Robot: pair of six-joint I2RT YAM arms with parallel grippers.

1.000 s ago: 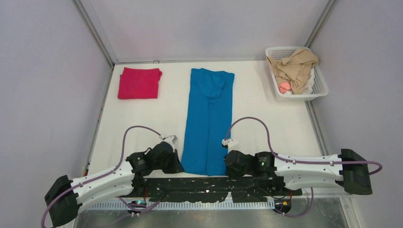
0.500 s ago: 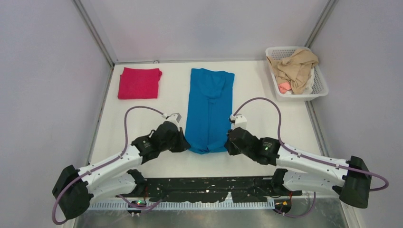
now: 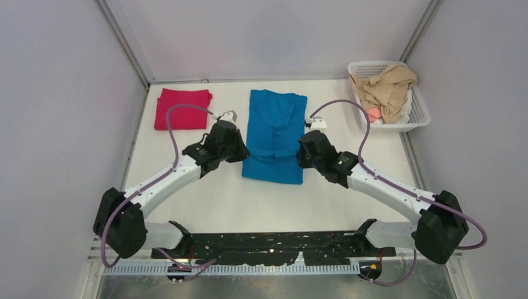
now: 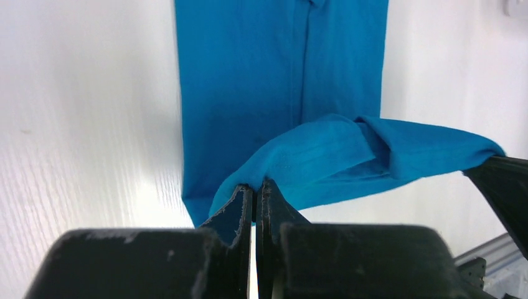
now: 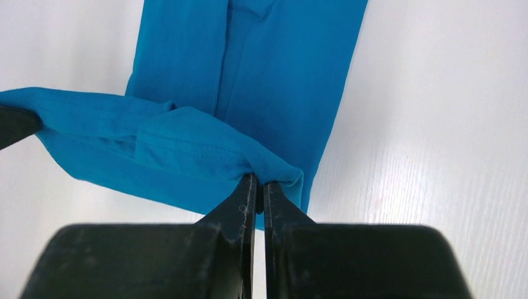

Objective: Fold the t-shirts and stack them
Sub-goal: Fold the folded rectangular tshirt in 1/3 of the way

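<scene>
Where grippers [image 4: 256, 187] [image 5: 258, 182] pinch, blue t-shirt [image 3: 274, 124] is held up.

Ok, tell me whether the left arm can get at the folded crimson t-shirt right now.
Probably not yet: the left gripper is clamped on the blue t-shirt by its hem. The crimson t-shirt lies just beyond it, with nothing between.
</scene>
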